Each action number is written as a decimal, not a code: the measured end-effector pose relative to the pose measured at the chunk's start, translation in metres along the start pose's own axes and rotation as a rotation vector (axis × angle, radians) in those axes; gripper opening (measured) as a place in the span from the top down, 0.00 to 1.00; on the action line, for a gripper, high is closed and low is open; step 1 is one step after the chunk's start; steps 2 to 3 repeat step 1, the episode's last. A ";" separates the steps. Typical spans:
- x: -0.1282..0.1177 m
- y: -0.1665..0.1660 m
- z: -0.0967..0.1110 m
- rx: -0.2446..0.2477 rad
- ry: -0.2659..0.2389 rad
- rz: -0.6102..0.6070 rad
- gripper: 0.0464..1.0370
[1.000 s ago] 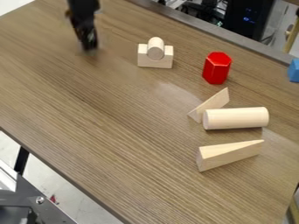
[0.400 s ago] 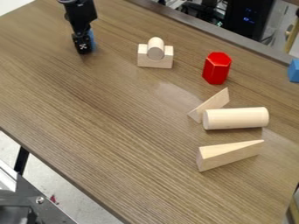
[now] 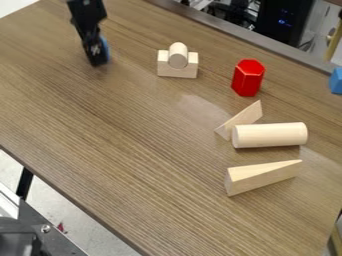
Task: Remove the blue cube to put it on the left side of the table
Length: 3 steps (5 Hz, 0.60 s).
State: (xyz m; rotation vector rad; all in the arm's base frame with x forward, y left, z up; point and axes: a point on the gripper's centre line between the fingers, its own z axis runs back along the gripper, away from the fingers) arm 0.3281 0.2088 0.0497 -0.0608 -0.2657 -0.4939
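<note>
On the camera's clock face, the black hand [image 3: 99,63] hangs low over the table [image 3: 127,160] near eleven o'clock, with a blue cube [image 3: 105,49] partly hidden behind it. I cannot tell whether the hand is open, closed or gripping; being so close, it is probably there to set the cube down on the table's left side or let go of it. The red hexagonal block [image 3: 248,78], between one and two, and the wooden cylinder [image 3: 272,135], at three, sit well apart, leaving this spot sensible for a placement.
</note>
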 end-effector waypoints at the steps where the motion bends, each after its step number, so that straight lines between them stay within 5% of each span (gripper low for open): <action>1: 0.007 -0.004 0.032 0.037 -0.041 0.034 0.04; 3: 0.007 -0.004 0.032 0.037 -0.041 0.034 0.04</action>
